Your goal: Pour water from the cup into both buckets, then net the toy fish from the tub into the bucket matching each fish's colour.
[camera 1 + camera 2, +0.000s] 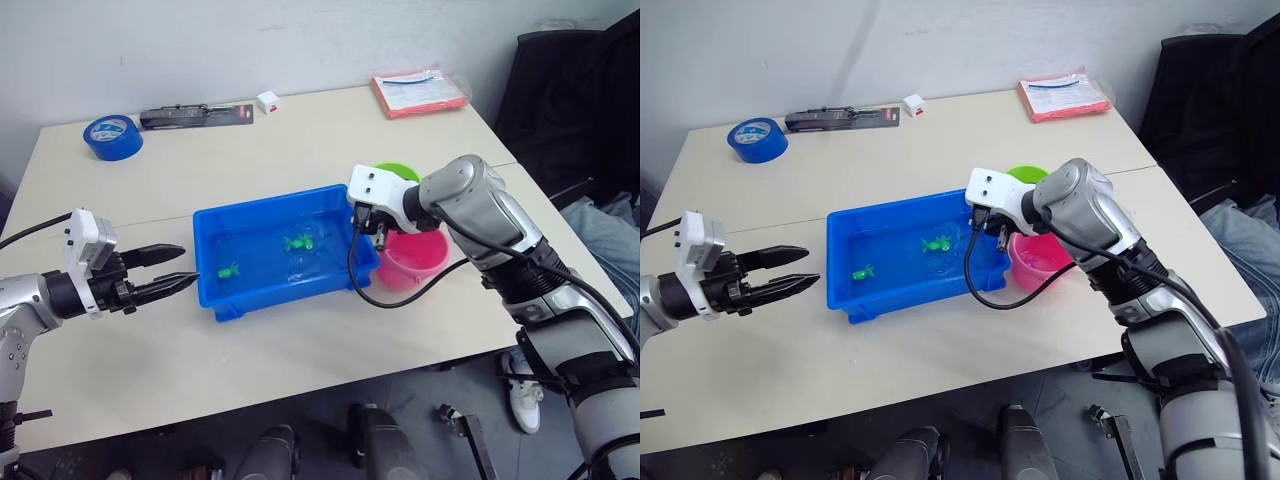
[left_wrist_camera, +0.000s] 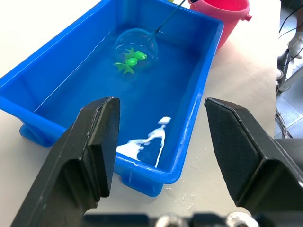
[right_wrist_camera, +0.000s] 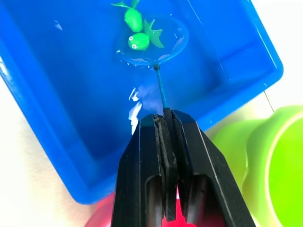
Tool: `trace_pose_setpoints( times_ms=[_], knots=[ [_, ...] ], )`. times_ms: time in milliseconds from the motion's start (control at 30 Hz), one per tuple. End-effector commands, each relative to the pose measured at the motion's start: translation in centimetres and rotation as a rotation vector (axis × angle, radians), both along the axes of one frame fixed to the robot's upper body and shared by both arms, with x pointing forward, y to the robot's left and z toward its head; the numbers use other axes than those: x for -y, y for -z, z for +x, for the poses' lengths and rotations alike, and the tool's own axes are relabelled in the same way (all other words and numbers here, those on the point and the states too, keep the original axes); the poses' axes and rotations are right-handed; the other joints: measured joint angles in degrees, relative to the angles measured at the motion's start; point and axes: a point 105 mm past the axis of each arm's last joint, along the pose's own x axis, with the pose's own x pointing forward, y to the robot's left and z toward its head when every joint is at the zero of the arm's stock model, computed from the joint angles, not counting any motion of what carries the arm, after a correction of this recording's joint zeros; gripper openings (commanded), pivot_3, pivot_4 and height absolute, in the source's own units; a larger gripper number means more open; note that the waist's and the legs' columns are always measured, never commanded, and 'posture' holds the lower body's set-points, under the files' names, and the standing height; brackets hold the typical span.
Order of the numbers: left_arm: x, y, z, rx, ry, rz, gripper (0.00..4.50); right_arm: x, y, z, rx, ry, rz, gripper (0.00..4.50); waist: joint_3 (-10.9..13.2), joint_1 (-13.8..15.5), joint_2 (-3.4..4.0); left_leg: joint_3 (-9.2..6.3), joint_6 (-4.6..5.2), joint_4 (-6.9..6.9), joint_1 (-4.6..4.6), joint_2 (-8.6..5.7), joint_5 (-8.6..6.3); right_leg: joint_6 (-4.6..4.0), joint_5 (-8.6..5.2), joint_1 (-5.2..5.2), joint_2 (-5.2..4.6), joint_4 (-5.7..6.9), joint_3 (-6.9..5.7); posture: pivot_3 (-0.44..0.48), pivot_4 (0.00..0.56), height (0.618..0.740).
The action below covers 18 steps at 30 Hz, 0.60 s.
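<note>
Nearest us, we see the left gripper point(image 1: 168, 270) with its fingers spread apart and empty, hovering just outside the left wall of the tub point(image 1: 213, 300). Our right gripper point(image 3: 165, 124) is clamped on the thin handle of the net point(image 3: 156, 52), whose hoop sits in the tub's water around two green toy fish point(image 3: 137, 29). Another green fish point(image 1: 229, 269) floats near the tub's left end. Just right of the tub stands the pink bucket point(image 1: 415, 262), the green bucket point(image 1: 398, 172) behind it. Further back lies a blue tape roll point(image 1: 112, 136)
</note>
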Motion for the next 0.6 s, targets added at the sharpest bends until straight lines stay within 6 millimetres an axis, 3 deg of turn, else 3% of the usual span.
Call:
trace_pose_setpoints(
  times_ms=[33,367,600],
  knots=[
    [0.2,-0.6,-0.1,0.031,0.009,-0.002,3.1,0.3,-2.8,0.1,0.089,0.013,0.03,0.78,0.0,0.0,0.0,0.0,0.0,0.0,0.0,0.0,0.0,0.0,0.0,0.0,0.0,0.0,0.0,0.0,0.15,0.74],
    [0.5,-0.5,0.3,0.033,0.024,-0.006,3.1,0.7,-3.7,-0.3,0.1,0.045,0.078,0.78,0.0,0.0,0.0,0.0,0.0,0.0,0.0,0.0,0.0,0.0,0.0,0.0,0.0,0.0,0.01,0.0,0.15,0.74],
    [0.8,-0.5,0.4,0.027,0.046,-0.011,3.1,0.0,-3.8,-1.8,-0.072,0.084,0.239,0.78,0.0,0.1,0.0,-0.01,0.0,0.0,0.0,0.0,0.0,0.0,0.0,0.0,0.0,0.0,0.01,0.0,0.15,0.74]
  ],
)
